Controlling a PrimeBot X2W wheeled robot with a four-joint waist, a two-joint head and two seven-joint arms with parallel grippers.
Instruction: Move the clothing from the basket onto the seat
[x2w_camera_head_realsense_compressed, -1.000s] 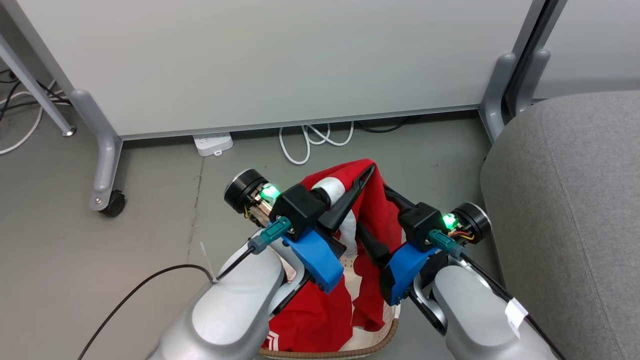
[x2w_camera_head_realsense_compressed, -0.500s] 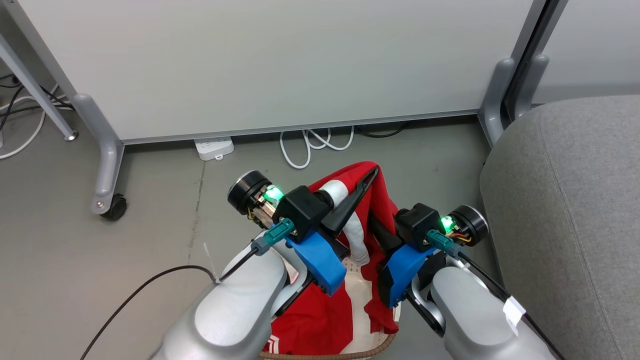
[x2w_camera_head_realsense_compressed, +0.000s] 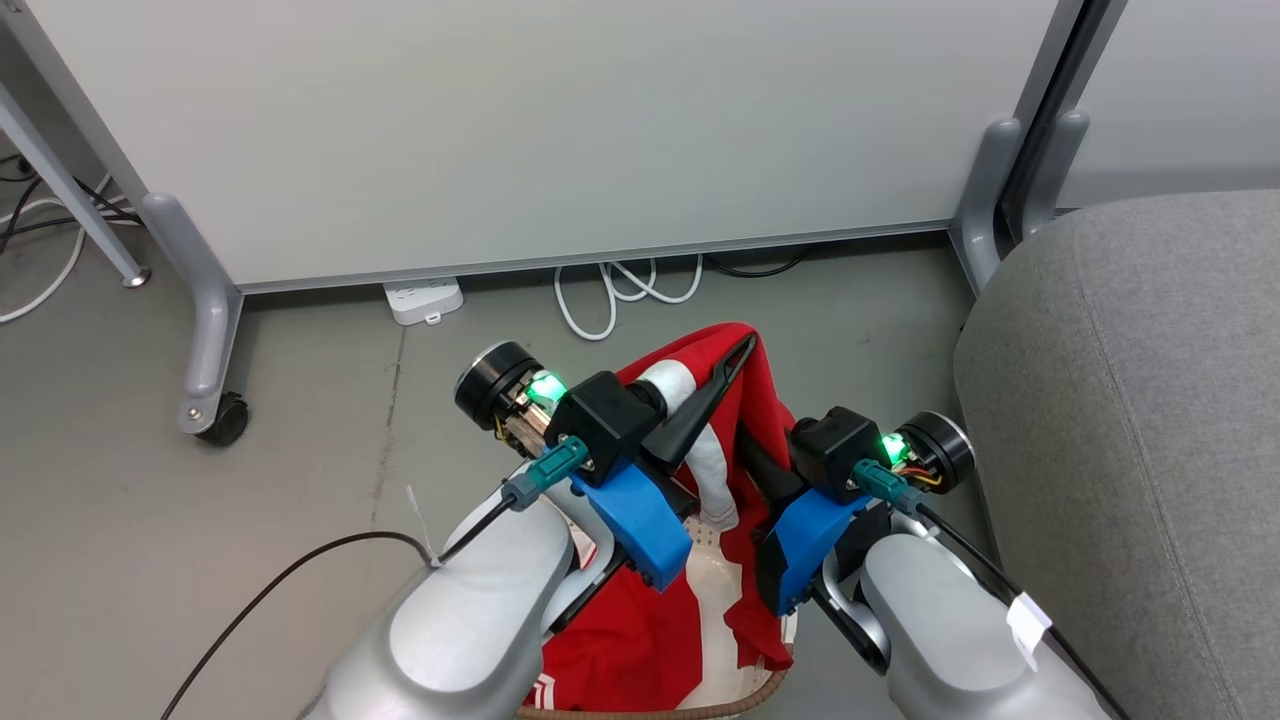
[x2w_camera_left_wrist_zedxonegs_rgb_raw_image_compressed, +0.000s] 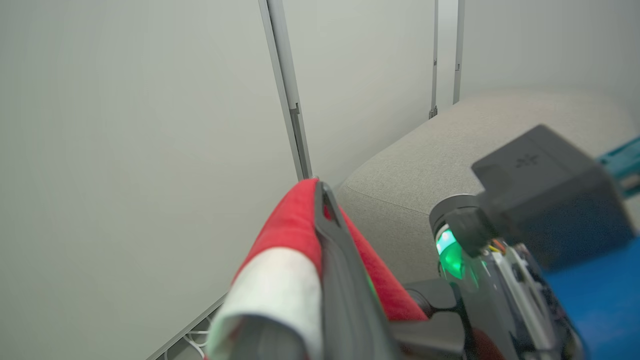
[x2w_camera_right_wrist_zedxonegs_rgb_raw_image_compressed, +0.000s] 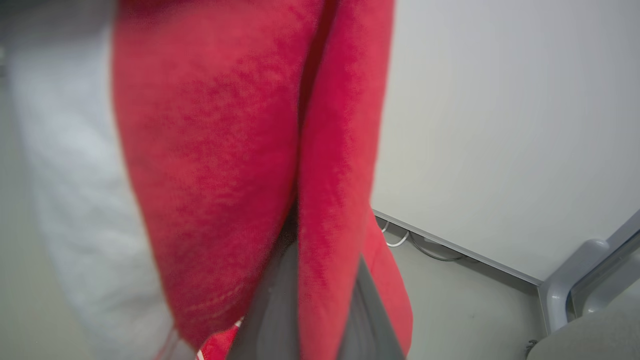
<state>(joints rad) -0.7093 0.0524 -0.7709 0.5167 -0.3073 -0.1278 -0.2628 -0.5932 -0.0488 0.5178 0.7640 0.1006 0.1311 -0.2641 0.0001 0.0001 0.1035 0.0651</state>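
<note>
Hanging above the basket (x2w_camera_head_realsense_compressed: 765, 686), the red-and-white garment (x2w_camera_head_realsense_compressed: 770, 405) is pinched at its top fold by the left gripper (x2w_camera_head_realsense_compressed: 738, 358) and lower down by the right gripper (x2w_camera_head_realsense_compressed: 762, 468), both clamped tight on the cloth, while its lower folds lie inside the rim. Best to lift straight up until the hem clears, then swing both arms together rightward onto the seat (x2w_camera_head_realsense_compressed: 1130, 420) standing near.
</note>
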